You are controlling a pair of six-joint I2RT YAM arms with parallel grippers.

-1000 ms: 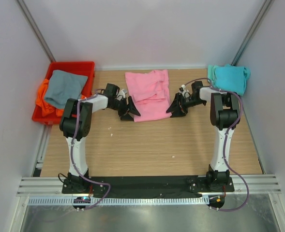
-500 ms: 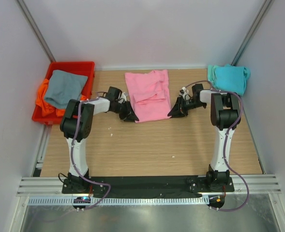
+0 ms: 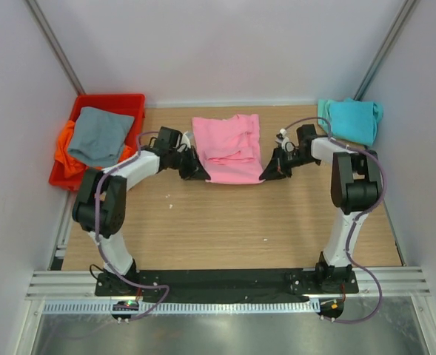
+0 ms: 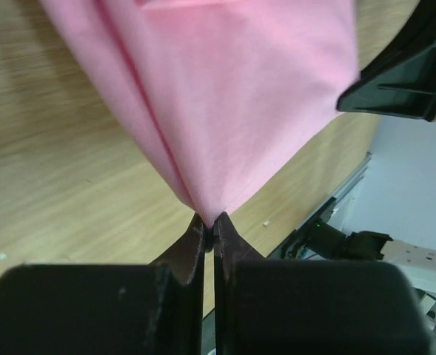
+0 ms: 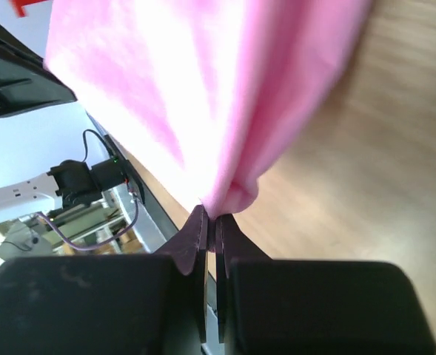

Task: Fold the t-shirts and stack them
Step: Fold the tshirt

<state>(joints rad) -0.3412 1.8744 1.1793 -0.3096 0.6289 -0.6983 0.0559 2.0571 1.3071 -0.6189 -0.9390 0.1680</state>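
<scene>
Grasp of the pink t-shirt (image 3: 229, 148) is the step in hand. The shirt lies partly folded at the back middle of the table (image 3: 225, 229), between the two arms. The left gripper (image 4: 209, 220) is pinched tight on the near left corner, with cloth rising from between the closed fingertips. The right gripper (image 5: 209, 218) is clamped likewise on the near right corner. The teal t-shirt (image 3: 351, 118) sits at the far right corner; whether it is properly folded cannot be told. The grey t-shirt (image 3: 99, 134) lies on the orange t-shirt (image 3: 66, 155) in the red bin (image 3: 110, 100) at far left. Judgement: a fold of the pink shirt is being set up, no stack is formed, and much of the task remains. The next move calls for both arms to raise the near hem together, level, and carry it toward the far edge. Uneven travel would skew the fold, and so thin a pinch may slip.
</scene>
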